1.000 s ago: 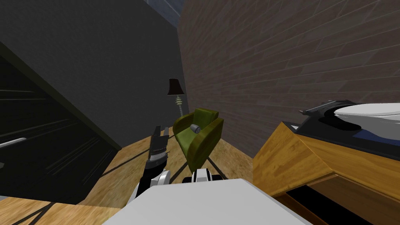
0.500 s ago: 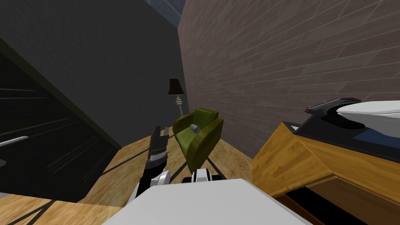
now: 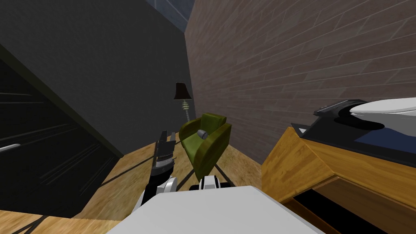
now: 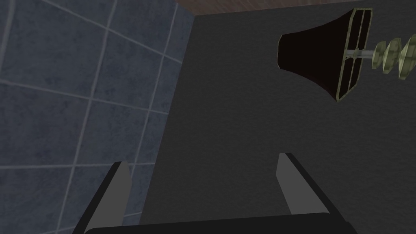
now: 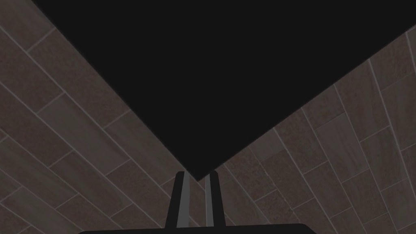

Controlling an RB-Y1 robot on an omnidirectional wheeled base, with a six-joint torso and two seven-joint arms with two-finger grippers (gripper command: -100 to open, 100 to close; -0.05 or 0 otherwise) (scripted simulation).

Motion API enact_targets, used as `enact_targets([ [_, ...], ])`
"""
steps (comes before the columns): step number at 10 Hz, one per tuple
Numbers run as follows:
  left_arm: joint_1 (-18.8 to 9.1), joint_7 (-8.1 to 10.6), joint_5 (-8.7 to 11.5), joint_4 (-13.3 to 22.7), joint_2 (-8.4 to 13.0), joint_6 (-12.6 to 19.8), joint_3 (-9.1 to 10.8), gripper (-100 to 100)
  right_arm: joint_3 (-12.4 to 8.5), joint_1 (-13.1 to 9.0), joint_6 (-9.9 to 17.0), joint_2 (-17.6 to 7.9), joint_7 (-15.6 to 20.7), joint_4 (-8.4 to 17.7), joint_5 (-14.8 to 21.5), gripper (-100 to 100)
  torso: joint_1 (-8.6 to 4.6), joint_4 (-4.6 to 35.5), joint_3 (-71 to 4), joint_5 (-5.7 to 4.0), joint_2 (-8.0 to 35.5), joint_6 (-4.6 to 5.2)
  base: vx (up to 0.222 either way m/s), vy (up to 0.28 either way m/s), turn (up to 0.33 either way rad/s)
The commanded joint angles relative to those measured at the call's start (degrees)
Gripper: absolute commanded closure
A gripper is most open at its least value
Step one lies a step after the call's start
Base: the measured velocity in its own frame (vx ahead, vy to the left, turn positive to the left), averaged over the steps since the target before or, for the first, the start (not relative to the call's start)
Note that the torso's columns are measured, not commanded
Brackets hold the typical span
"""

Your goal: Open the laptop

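Note:
A black laptop (image 3: 325,136) lies on a wooden desk (image 3: 296,166) at my right. My right forearm reaches over it, and my right gripper (image 3: 327,109) sits at the laptop's far corner by the brick wall. In the right wrist view, a corner of the flat black laptop lid (image 5: 211,81) lies between the right gripper's (image 5: 196,174) two fingers, which stand close together on it. My left gripper (image 3: 164,140) hangs low in front of me, over the floor. In its own view the left gripper (image 4: 203,178) stands open and holds nothing.
A green armchair (image 3: 205,142) and a floor lamp (image 3: 183,95) stand ahead by the brick wall (image 3: 284,61). A dark cabinet (image 3: 40,154) runs along my left. The desk has an open compartment (image 3: 325,207) under its top.
My right gripper's fingers have closed from wide apart onto the laptop's corner. The head view has shifted slightly, so the desk sits a little higher. The left arm has not moved.

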Motion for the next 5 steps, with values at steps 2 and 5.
enact_targets([
  [2, 0.0, 0.0, 0.0, 0.0, 0.0, 0.0, 0.0, 0, 0.91, -0.47, -0.49, -0.25, -0.13, -0.54, -0.09, 100, 0.01, 0.0, 0.0, 0.0, 0.0, 0.03, 0.003, -0.007, 0.02],
  [5, 0.0, 0.0, 0.0, 0.0, 0.0, 0.0, 0.0, 0, 0.91, -0.47, -0.49, -0.25, -0.13, -0.54, -0.09, 100, 0.0, 0.1, 0.18, -0.03, 0.25, 0.24, -0.001, 0.001, -0.004],
])
